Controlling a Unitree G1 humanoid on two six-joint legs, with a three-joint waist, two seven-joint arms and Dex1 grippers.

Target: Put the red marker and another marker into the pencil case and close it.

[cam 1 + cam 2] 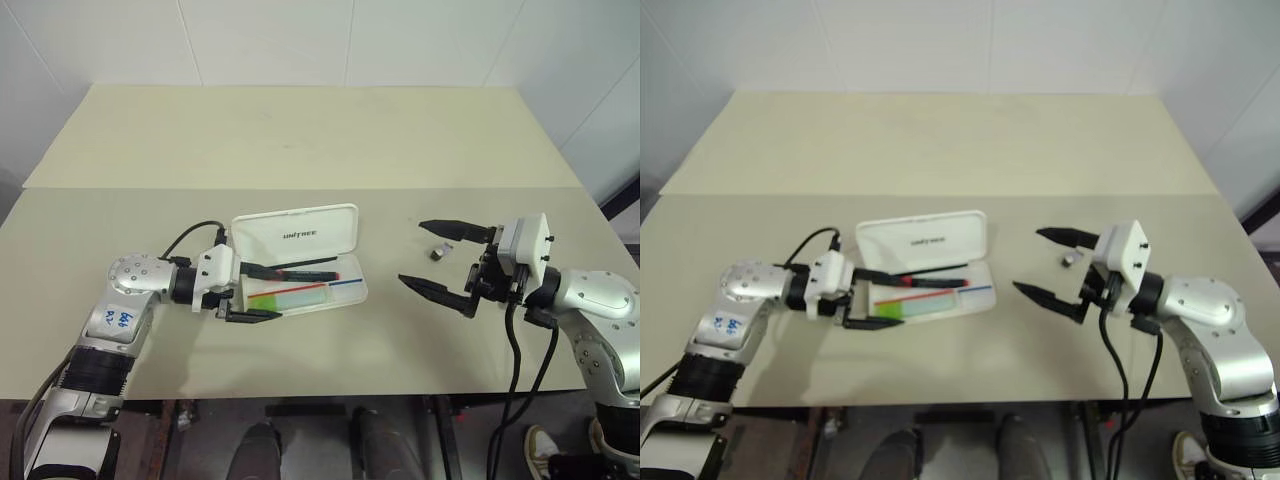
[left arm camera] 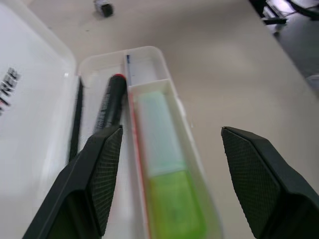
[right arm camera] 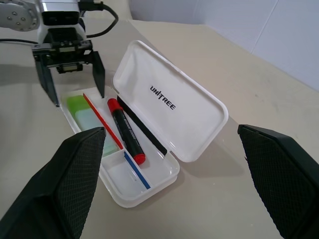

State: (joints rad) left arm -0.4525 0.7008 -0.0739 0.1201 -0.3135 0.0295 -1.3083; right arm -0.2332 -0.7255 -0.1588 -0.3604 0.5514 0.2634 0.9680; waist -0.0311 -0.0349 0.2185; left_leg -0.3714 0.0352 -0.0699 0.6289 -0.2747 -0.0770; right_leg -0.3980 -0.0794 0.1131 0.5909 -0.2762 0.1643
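Both markers lie in the open case (image 3: 149, 164) under the left gripper's (image 3: 72, 74) spread fingers (right gripper (image 1: 445, 262) also spread, empty); swing the lid squarely.

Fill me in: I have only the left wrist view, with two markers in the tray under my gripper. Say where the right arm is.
Observer: The right gripper hangs open above the table, to the right of the pencil case, touching nothing.
Operator: Now give me the lid.
Observer: The lid stands open, tilted back behind the tray, with nothing resting on it.
Operator: Check the red marker's whole length.
Observer: The red marker lies flat with both ends inside the tray walls, in the section beside the lid.
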